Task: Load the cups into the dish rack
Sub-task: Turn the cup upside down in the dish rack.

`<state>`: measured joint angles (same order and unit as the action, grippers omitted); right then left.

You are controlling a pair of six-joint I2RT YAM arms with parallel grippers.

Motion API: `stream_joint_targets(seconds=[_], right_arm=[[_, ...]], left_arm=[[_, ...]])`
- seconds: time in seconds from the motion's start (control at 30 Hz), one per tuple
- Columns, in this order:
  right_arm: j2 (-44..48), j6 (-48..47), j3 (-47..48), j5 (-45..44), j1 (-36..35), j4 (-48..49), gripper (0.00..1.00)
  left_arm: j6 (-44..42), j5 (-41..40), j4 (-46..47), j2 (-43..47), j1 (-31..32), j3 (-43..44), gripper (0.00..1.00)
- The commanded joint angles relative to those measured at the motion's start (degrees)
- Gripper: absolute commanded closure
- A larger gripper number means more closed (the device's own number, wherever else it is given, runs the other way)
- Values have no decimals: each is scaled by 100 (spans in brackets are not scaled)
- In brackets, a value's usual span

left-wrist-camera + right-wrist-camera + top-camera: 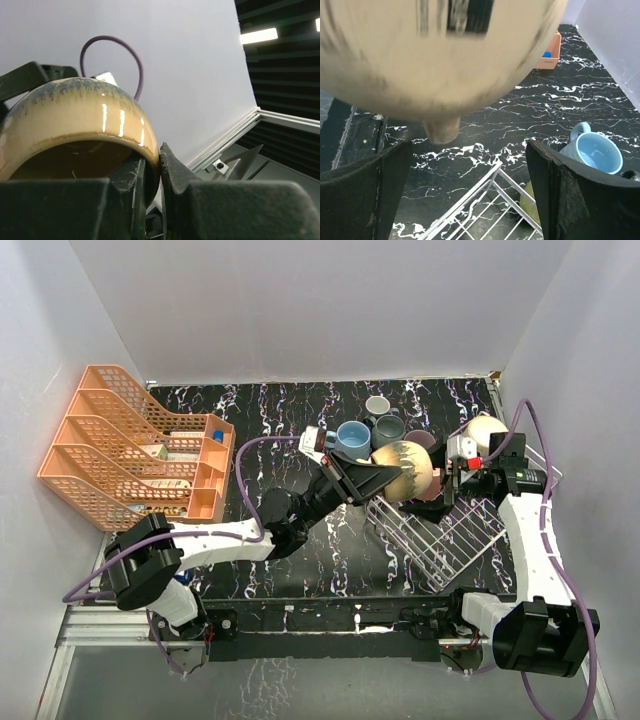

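Our left pincer (388, 480) is clamping the tan mug (408, 470) by its rim. In the left wrist view one finger (131, 192) is sitting inside the mouth and the other (176, 175) is pressing on the outside, with the glazed wall nipped between them. We are holding this mug in the air on its side, mouth turned toward our left arm. From above, it is hanging over the eleven o'clock corner of the dish rack (445, 530).

The white wire rack is lying at four o'clock from the table's middle.

Our right pincer (455, 480) is hovering just beside the tan mug, at its three o'clock, with its jaws spread wide and gripping nothing. In its wrist view the mug is filling the top as a blur, and its handle is pointing down above the gap.

Between ten and eleven o'clock from the rack, other cups are standing together on the black marbled table (270, 420): a blue mug (352, 437), a grey-teal mug (388, 427), a small grey mug (377, 404) and a mauve mug (422, 440). A pale mug (487, 430) is showing at one o'clock from the right pincer.

An orange organizer (130, 450) is sitting at nine o'clock on the table.
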<state>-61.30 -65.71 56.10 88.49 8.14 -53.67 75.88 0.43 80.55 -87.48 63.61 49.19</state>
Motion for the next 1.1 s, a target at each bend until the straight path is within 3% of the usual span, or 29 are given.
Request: stream_joint_targets(seconds=[0.0,0.27,0.53,0.9,1.07], right_arm=[[-13,-311,414,993,-64,-475,1],[-269,638,1640,985,-70,-436,1],[-536,2781,2603,789,-76,472,4],[119,6188,2239,434,-281,3583,8],[552,8969,1335,-117,-491,6697,11]], left_arm=[[31,-139,2228,98,28,652,100],[3,-226,2232,-41,28,1352,100],[12,-457,2062,-31,20,1846,100],[333,-391,1973,-298,19,2387,100],[484,-458,2083,-486,19,2510,100]])
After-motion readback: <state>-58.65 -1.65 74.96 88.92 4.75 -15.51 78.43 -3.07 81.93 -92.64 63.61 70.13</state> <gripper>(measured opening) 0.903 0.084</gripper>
